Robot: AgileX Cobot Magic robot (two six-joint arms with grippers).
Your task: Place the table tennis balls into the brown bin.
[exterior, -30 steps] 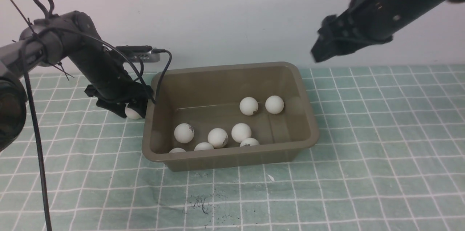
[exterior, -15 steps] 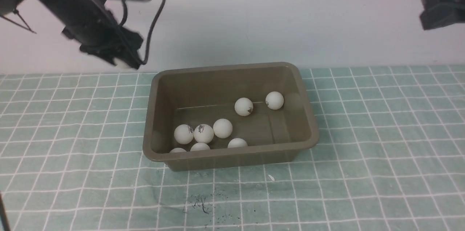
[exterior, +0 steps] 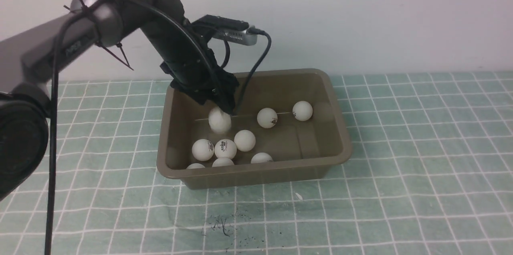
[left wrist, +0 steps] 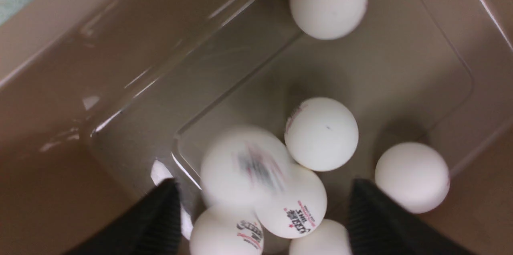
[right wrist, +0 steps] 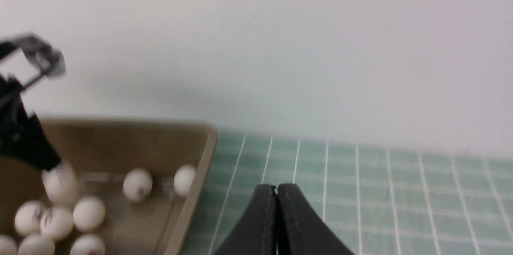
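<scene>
Plain white wall [exterior: 360, 14], green grid-patterned tablecloth [exterior: 421, 166], soft even light

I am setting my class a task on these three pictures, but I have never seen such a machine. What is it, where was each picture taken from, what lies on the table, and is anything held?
It is a robot with two arms, each ending in a two-fingered gripper. The wide picture looks forward from between the arms; the other two come from cameras on the wrists. On a green checked mat stands a brown bin holding eight white table tennis balls. The left gripper is over the bin, open; a ninth ball, blurred, is just below it and seems to be dropping. The right gripper is shut on nothing, over the mat beside the bin, outside the wide picture. So nothing is held.
</scene>
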